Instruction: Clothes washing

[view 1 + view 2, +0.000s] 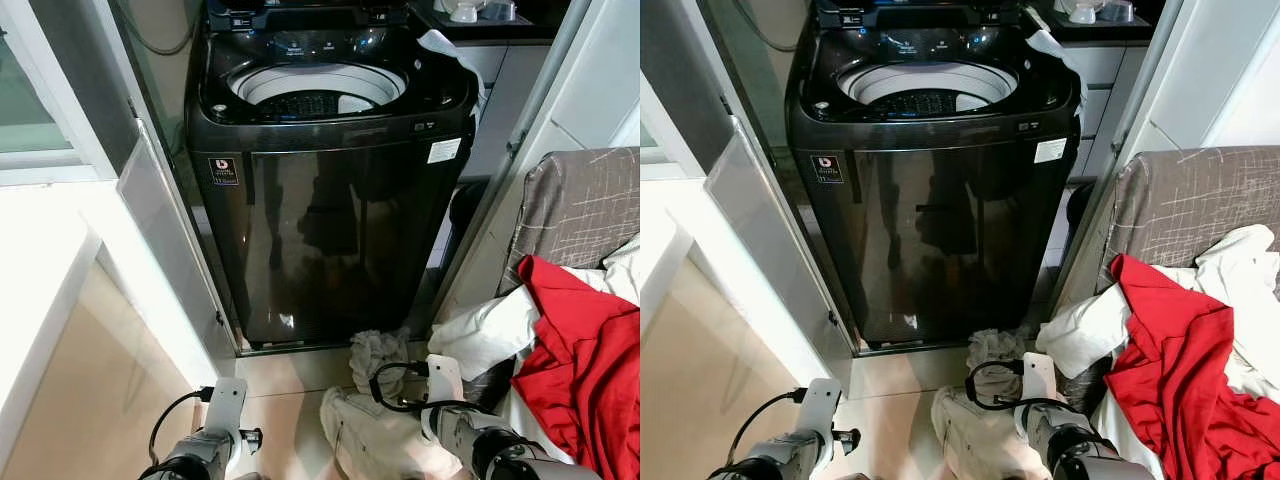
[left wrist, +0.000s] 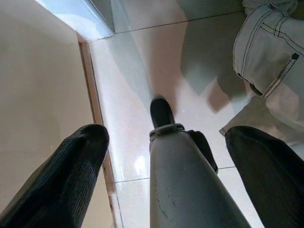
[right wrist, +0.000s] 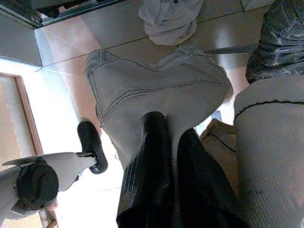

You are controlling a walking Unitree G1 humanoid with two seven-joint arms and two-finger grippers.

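Observation:
A black top-loading washing machine (image 1: 330,200) stands ahead with its lid up and its drum (image 1: 320,95) showing. Beige trousers (image 1: 375,440) lie on the tiled floor before it, beside a crumpled grey-white cloth (image 1: 378,352). In the right wrist view my right gripper (image 3: 168,130) is shut on the beige trousers (image 3: 156,90), whose fabric bunches over the fingertips. My left gripper (image 2: 168,133) hangs open over bare tiles, with my own leg (image 2: 185,180) between its fingers. A red garment (image 1: 580,360) and a white one (image 1: 485,330) lie heaped on the right.
A grey patterned seat (image 1: 580,205) holds the heap at right. A glass door panel (image 1: 160,230) and a white ledge (image 1: 40,290) close in the left side. A white cloth (image 1: 440,45) hangs on the machine's right top corner.

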